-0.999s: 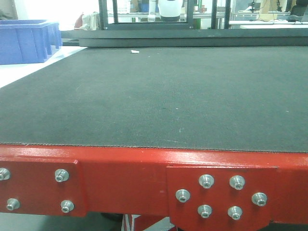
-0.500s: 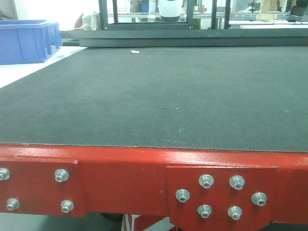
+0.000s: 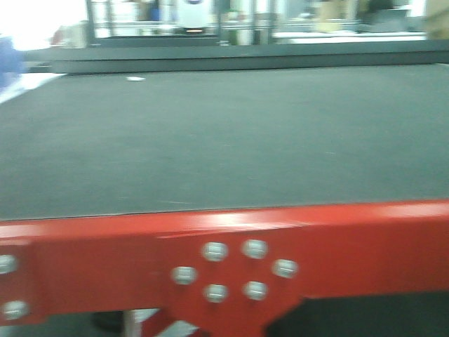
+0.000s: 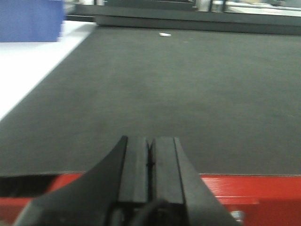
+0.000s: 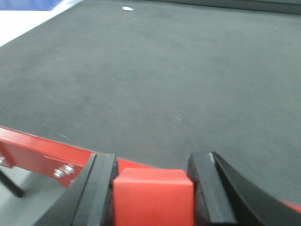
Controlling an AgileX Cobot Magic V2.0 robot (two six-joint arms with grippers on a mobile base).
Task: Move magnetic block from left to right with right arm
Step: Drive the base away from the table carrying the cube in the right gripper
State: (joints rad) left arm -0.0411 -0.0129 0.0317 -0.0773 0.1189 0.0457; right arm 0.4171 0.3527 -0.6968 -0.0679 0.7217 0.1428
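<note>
Right wrist view: the right gripper has its two black fingers clamped on the block, one finger pressed against each side face. The block's top face is plain red. The pair sits above the near edge of the table, where the red frame meets the dark mat. We cannot tell from this view whether the block is lifted or resting on the edge. Left wrist view: the left gripper is clenched on nothing, fingers pressed flat together, and hangs over the same near edge. We judge the grasp done and the carry in hand. The next move calls for a sideways run to the right with the block clear of the mat. After that comes a level descent, so that a flat face lands first, and only then a release. The front view is badly blurred. No block lies on the mat there; we make out only the bolts in the frame. A small white scrap lies far back on the mat, and a blue bin stands beyond the left edge. Writing: none readable on the block, fingers, frame or bin.
</note>
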